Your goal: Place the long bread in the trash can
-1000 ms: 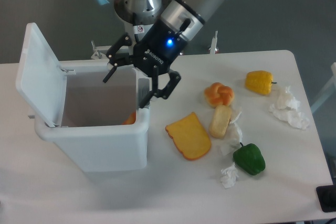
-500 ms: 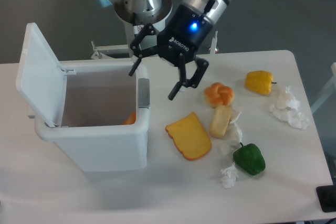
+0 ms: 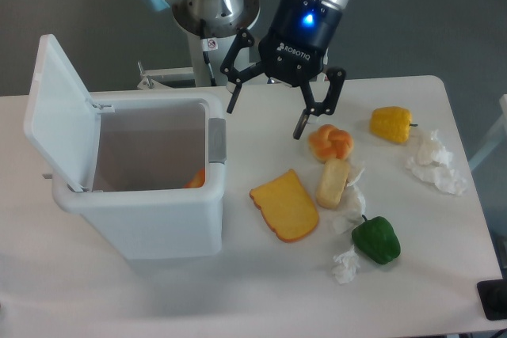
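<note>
The trash can (image 3: 142,219) is a large white bin at the left with its lid flipped open to the left. An orange tip of the long bread (image 3: 196,179) shows inside it, against the right wall; the rest is hidden by the bin's front. My gripper (image 3: 267,119) is open and empty, held above the table to the right of the bin, between the bin and the round bun.
On the table right of the bin lie a toast slice (image 3: 285,205), a round knotted bun (image 3: 330,142), a pale bread piece (image 3: 333,183), a green pepper (image 3: 375,240), a yellow pepper (image 3: 391,123) and crumpled paper pieces (image 3: 432,162).
My open gripper has risen from the bin's right rim and moved right, away from the bin. The bread tip inside the bin has stayed put.
</note>
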Controlling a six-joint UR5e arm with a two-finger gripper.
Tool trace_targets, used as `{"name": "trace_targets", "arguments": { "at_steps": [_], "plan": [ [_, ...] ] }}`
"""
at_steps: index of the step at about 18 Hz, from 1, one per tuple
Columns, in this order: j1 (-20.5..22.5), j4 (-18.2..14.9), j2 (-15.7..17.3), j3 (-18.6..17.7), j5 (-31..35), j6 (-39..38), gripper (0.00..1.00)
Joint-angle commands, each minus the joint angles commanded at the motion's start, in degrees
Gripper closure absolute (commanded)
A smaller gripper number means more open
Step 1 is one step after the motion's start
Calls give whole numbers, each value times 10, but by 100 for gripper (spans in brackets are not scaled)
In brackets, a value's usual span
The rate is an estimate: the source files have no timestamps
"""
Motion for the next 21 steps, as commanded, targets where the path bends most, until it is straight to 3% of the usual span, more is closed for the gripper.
{"name": "trace_targets", "arguments": {
  "at_steps": [11, 21],
  "plan": [
    [-16, -3, 12, 1, 236, 199, 0],
    [-21, -2, 12, -4, 250, 223, 0]
  ]
}}
